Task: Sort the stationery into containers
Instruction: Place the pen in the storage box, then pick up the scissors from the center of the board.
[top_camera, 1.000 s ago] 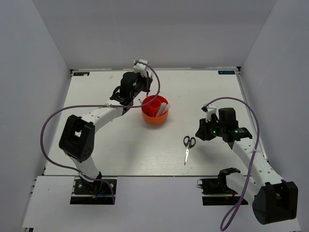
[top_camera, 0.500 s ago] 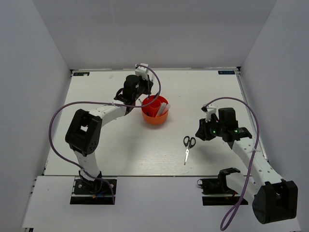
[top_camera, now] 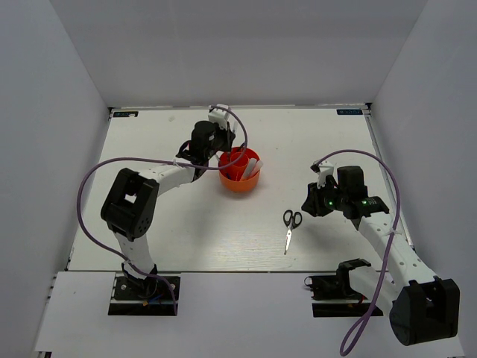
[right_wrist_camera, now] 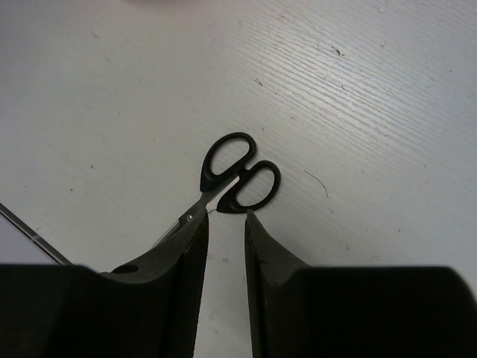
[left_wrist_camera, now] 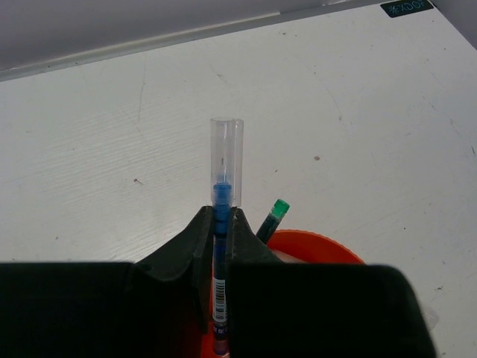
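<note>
Top view: the left fingers (top_camera: 221,144) hang over the orange organizer (top_camera: 240,181)'s rim, and the scissors (top_camera: 288,226) lie on the bench (top_camera: 149,224) near the right fingers (top_camera: 307,203).

Left wrist: the fingers clamp a blue pen (left_wrist_camera: 219,261). The organizer rim sits beside the tips, so an off-centre release could clip it and spill the pen outside.

Right wrist: the fingers are slightly parted and empty, with the scissors just ahead.

Your pen (left_wrist_camera: 220,224) carries a clear, glossy plastic cap; the organizer (top_camera: 240,183) reads as smooth orange plastic. Scissors (right_wrist_camera: 237,175): matt black handles, bright metal blades. The table (right_wrist_camera: 387,97) is matt white and finely grained.
</note>
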{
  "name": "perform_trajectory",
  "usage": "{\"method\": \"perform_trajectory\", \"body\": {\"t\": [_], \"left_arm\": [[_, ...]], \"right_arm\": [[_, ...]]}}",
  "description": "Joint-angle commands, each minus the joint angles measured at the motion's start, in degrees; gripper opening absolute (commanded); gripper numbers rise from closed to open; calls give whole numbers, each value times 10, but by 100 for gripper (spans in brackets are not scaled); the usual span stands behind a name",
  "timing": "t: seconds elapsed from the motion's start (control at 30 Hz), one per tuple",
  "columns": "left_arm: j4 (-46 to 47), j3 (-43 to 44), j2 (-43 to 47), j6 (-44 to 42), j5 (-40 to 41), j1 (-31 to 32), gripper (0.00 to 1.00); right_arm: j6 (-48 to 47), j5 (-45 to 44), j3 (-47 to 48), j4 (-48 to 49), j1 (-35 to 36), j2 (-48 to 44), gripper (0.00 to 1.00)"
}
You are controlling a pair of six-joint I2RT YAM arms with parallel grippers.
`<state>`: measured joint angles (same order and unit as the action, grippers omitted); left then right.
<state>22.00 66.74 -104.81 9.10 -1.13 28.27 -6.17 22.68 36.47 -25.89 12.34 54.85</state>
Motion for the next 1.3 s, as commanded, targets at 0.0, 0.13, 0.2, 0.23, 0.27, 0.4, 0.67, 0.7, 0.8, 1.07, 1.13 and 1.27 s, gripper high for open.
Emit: {"method": "perform_trajectory", "body": {"t": [0.0, 0.13, 0.2, 0.23, 0.27, 0.4, 0.67, 0.7, 0.8, 1.07, 1.13, 1.27], "left_arm": [[8, -7, 0, 4, -9, -1, 9], [5, -14, 5, 1, -7, 2, 23], [2, -17, 9, 0, -7, 4, 28], [1, -19, 10, -1, -6, 3, 32], [1, -19, 13, -1, -7, 3, 34], [-9, -19, 19, -3, -6, 6, 39], [-24, -13, 50, -11, -7, 9, 42], [-28, -13, 69, -14, -7, 12, 42], [-56, -13, 120, -20, -17, 17, 24], [-459, -25, 307, 47, -85, 21, 65], [-498, -68, 367, 59, -82, 21, 72], [-578, -183, 453, 63, -86, 23, 75]], "right_arm": [[-2, 7, -4, 14, -3, -3, 30], [-3, 8, -3, 13, -3, -4, 30], [-2, 8, -3, 12, -4, -4, 30], [-3, 7, -3, 15, -4, -5, 30], [-2, 8, -3, 13, -4, -4, 30], [-2, 7, -3, 12, -5, -6, 31], [-3, 4, -4, 12, -5, -8, 33], [-3, 2, -3, 11, -3, -8, 34], [-5, -10, -6, 11, -3, 2, 34], [-32, -75, 33, -26, 8, 93, 29], [-30, -90, 44, -25, 14, 120, 29], [-18, -97, 51, -17, 30, 154, 29]]}}
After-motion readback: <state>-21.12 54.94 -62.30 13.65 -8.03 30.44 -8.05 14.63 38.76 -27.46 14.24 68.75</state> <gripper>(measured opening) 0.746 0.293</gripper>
